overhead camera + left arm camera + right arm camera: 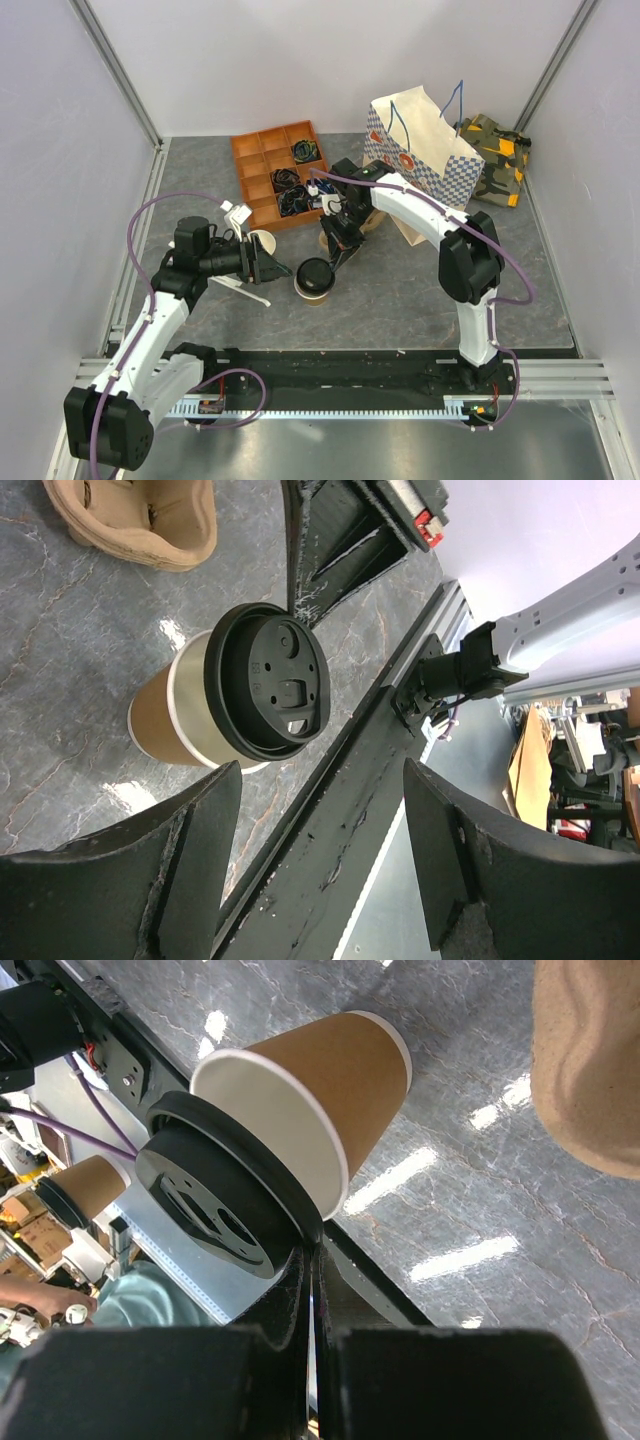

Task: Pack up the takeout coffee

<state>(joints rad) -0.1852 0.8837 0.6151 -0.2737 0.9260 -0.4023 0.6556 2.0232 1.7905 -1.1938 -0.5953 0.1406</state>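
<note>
Black left gripper (274, 267): near-left of the orange tray (256, 160); jaws spread wide, nothing between them, mouth turned rightward.
Tan lidless cup (263, 241): one, upright, between the left gripper and the tray's near edge.
Takeout coffee (315, 280): one, brown paper with its black lid off, standing on the table on the near side of the tray, off its near right corner.
Key relation: the coffee lies just ahead of the left jaws and to their right, clear of both fingers. Its long axis is vertical. In the left wrist view that axis runs roughly from one finger toward the other, so the wrist probably needs a roll before a side grip.
Right gripper (333, 265): also near the tray's near right corner; fingers pressed together, holding the black lid by its rim.
Nearer arm: the right, though closed; the left looks readier to grasp.
Pulp carrier (140, 525): one, right of the tray.
Paper bag (425, 150): one, upright, right of the tray.
Camouflage pouch (495, 160): one, farthest right of the tray.
</note>
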